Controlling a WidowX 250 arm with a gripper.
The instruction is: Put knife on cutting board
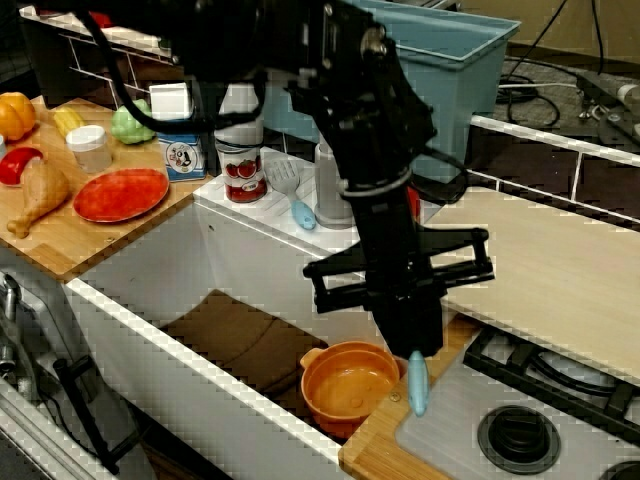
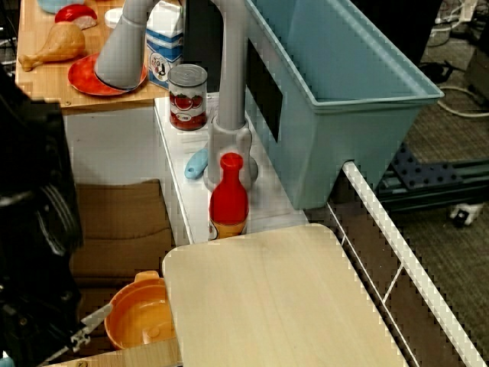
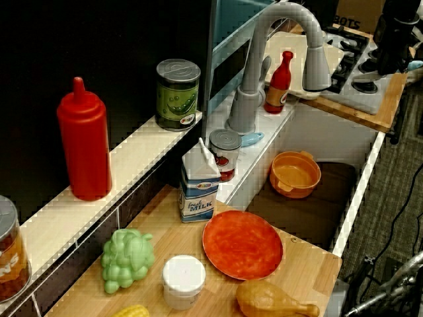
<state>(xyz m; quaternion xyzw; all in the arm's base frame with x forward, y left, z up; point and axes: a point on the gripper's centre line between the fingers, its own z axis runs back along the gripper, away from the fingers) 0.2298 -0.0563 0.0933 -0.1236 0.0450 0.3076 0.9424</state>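
Light-blue plastic shows just under the gripper (image 1: 412,352): that is the handle of the knife (image 1: 417,383), hanging from the black fingers, with its long axis closer to level. The jaws look closed on it, and the blade sticks out from them on the side away from the handle. The knife hangs over the near edge of the counter, between the orange pot (image 1: 349,386) in the sink and the grey stove panel (image 1: 470,420), its handle just above or touching that panel; which of the two I cannot tell.

The cutting board (image 1: 540,270) lies pale and flat toward the far right of the counter, bare on top, and apart from the knife. From the jaws it sits up and to the right in the front view. My guess is the arm must lift, carry that way, and lay the knife flat.
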